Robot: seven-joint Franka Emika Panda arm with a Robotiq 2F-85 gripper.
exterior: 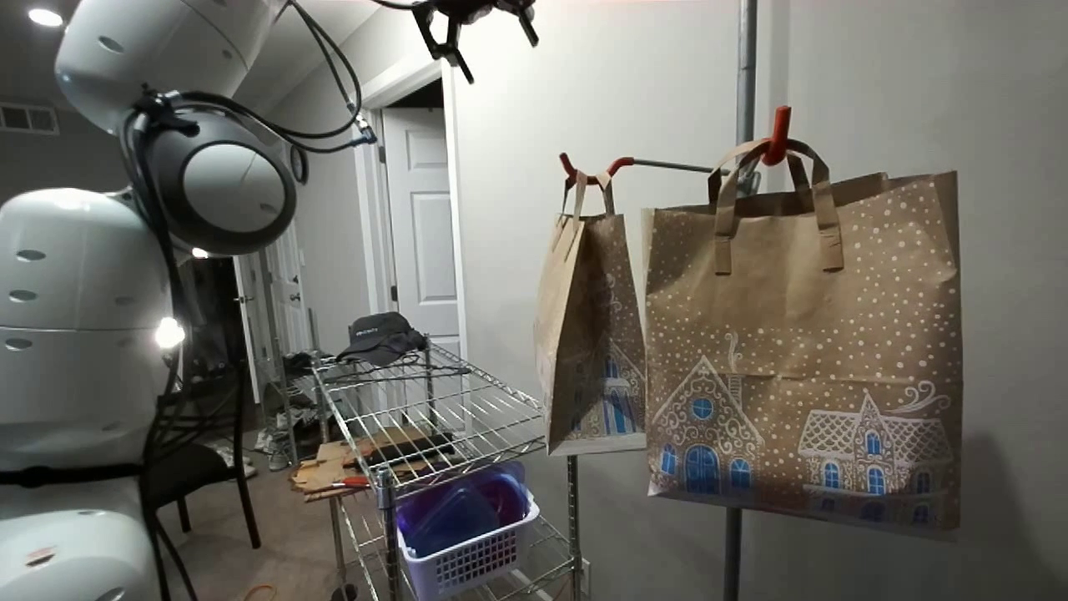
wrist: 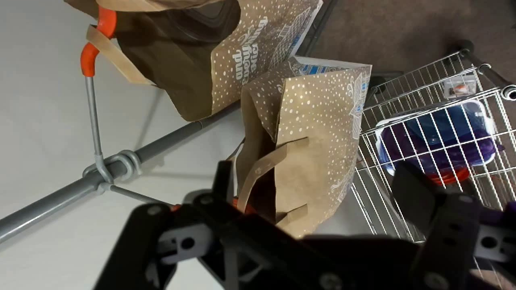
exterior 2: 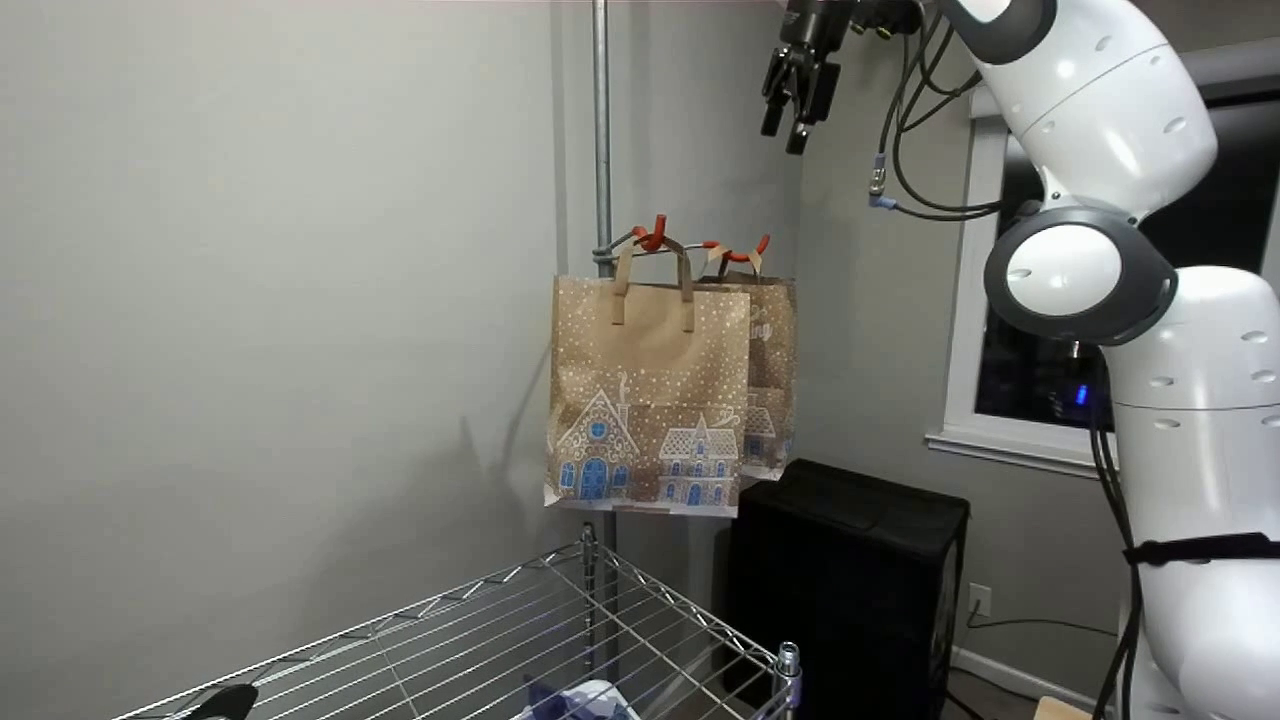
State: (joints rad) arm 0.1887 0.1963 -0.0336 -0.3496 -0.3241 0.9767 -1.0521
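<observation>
My gripper (exterior: 501, 60) is high up in both exterior views, pointing downward, its fingers spread and holding nothing. Below it, two brown paper bags with white dots and printed houses hang by their handles from red-tipped hooks. The bag by the shelf (exterior: 591, 334) hangs from a hook (exterior: 596, 178) near the wire rack. The farther bag (exterior: 801, 334) is on another hook (exterior: 778, 138). In the wrist view, the shelf-side bag (wrist: 314, 137) shows beyond the gap between the fingers, its hook mostly hidden behind the left finger. Its neighbour (wrist: 181, 68) gapes open at the top.
A grey vertical pole (exterior 2: 602, 120) carries the hooks, close to the wall. Beside the bags stands a wire shelf (exterior: 467, 401) with a dark cap (exterior: 380, 338) on top and a white basket (exterior: 471, 555) lower down. A black box (exterior 2: 840, 570) sits to the right of the bags in the second exterior view.
</observation>
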